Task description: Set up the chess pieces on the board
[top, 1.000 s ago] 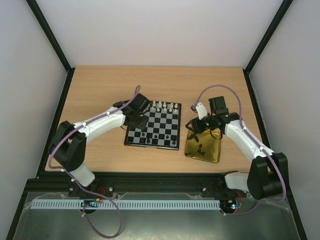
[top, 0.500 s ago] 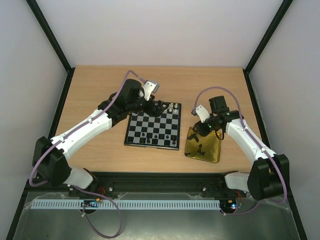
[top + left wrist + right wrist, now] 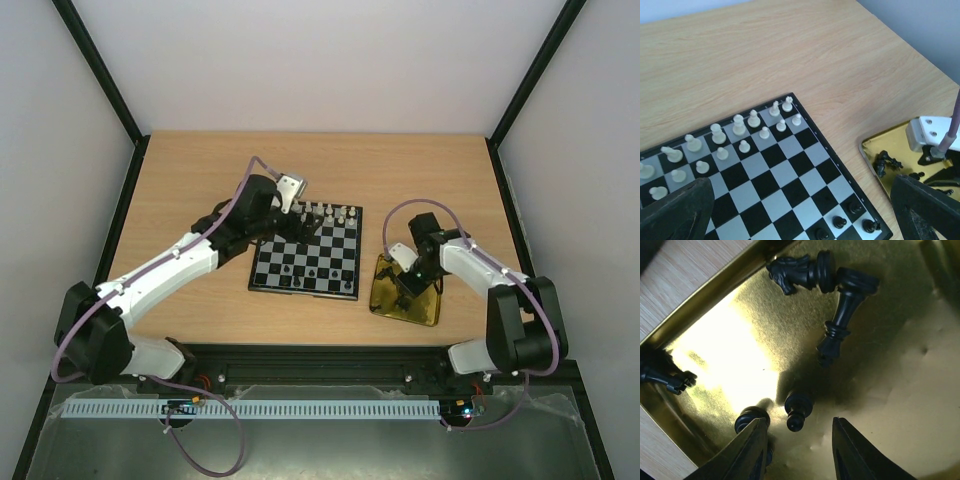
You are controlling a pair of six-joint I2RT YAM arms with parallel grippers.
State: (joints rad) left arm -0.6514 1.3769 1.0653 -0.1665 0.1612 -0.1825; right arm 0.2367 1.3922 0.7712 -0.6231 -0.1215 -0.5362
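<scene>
Right gripper [image 3: 797, 442] hung open and empty over the gold tray [image 3: 890, 390] by the near edge of the table [image 3: 200, 180], fingers [image 3: 752, 455] astride an upright black pawn [image 3: 797, 410]. Closing could also catch the second pawn [image 3: 750, 418] just beside one finger, or flick either piece away.

table [image 3: 790, 50]: matt wood grain | tray [image 3: 890, 390]: shiny gold metal | black pieces [image 3: 842, 315]: glossy plastic

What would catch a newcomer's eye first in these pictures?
The shiny gold tray at the right, where the right gripper hangs open over black pieces mostly lying on their sides. Then the board at the centre: white pieces stand in two rows along its far edge, with the left gripper open near its far-left corner.
</scene>
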